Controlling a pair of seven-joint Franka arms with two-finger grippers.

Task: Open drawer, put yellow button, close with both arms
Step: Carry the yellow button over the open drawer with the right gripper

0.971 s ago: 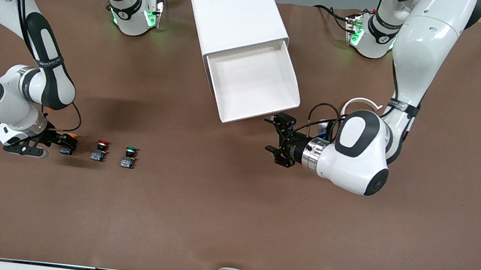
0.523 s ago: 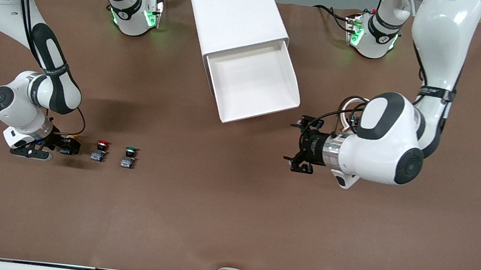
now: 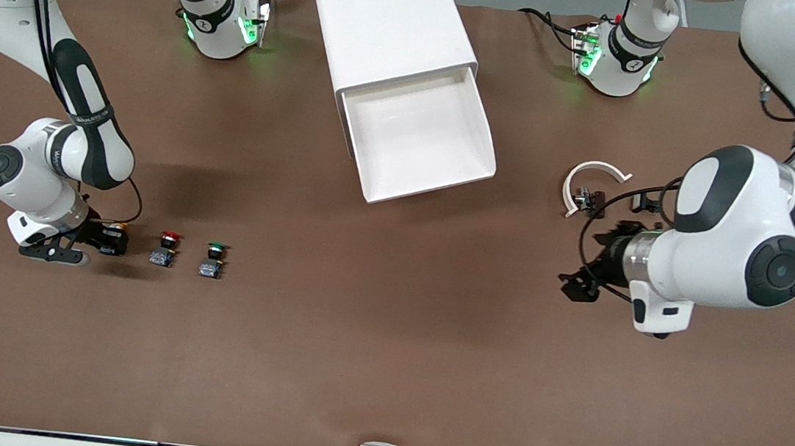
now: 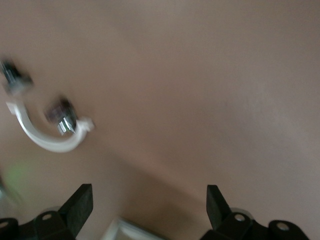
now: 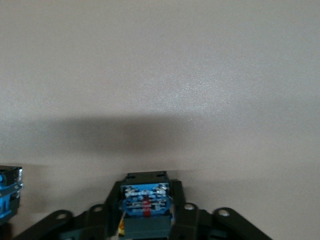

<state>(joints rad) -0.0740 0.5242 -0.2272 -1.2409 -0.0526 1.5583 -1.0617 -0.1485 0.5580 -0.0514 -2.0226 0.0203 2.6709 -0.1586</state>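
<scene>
**Right arm grips button; drawer open for the drop**

Right gripper [image 3: 100, 240] sits at table level, fingers clamped on the yellow button [image 3: 117, 229] beside the red button [image 3: 168, 237]. Drawer [image 3: 418, 136] is pulled out, tray bare. Left gripper [image 3: 578, 280] hovers over the table, fingers apart, clear of the drawer path.

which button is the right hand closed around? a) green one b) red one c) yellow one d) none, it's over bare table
c: the right hand sits at the yellow button, and the right wrist view shows that button's blue-grey body clamped between its fingers, while the red button and green button stand free beside it.
</scene>
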